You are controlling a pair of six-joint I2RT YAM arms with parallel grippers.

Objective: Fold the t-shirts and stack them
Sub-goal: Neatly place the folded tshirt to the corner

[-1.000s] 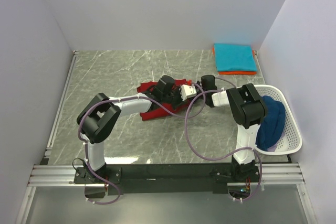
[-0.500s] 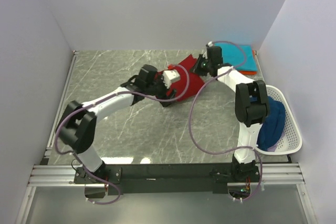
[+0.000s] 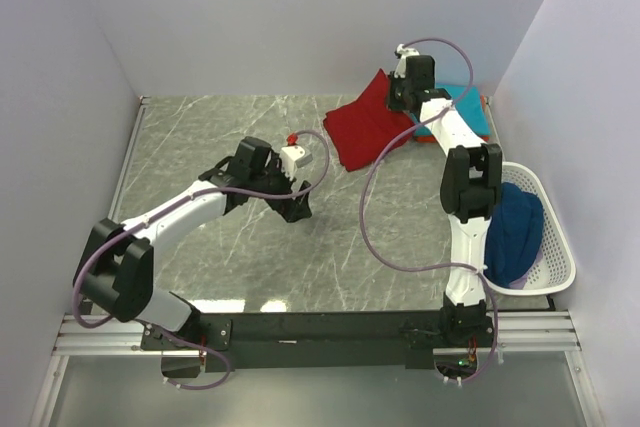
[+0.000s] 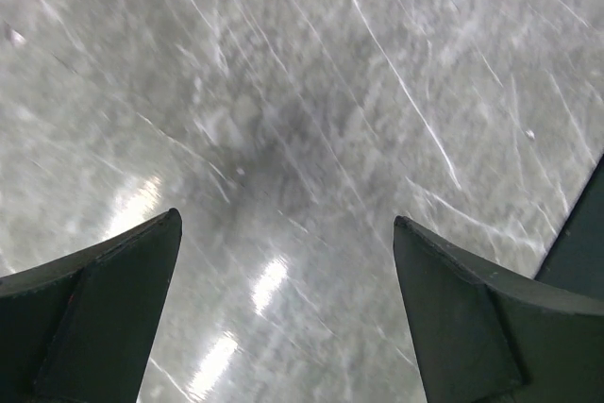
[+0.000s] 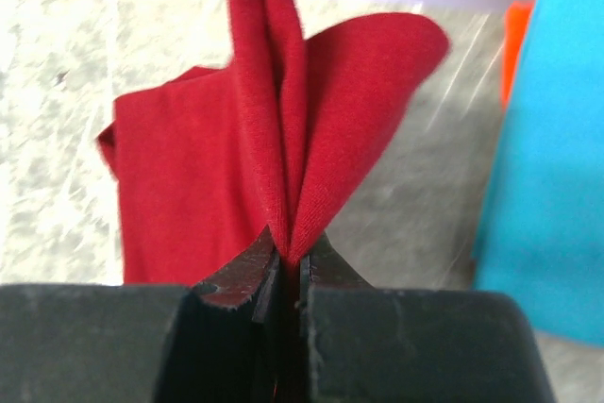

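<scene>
From above, the dark red soft cloth t-shirt (image 3: pixel 362 132) lies on the far grey marble tabletop (image 3: pixel 200 127), one edge lifted. Left wrist: the left pincer (image 4: pixel 286 224) stands apart over the marble. Right wrist: the right pincer (image 5: pixel 288 257) clamps the shirt's fold.

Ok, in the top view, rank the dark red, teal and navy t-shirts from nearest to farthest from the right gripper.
1. The dark red t-shirt, clamped in the right gripper, spreading to its left.
2. The teal t-shirt, folded at the far right, just beside that arm.
3. The navy t-shirt, in the white basket at the near right.
</scene>
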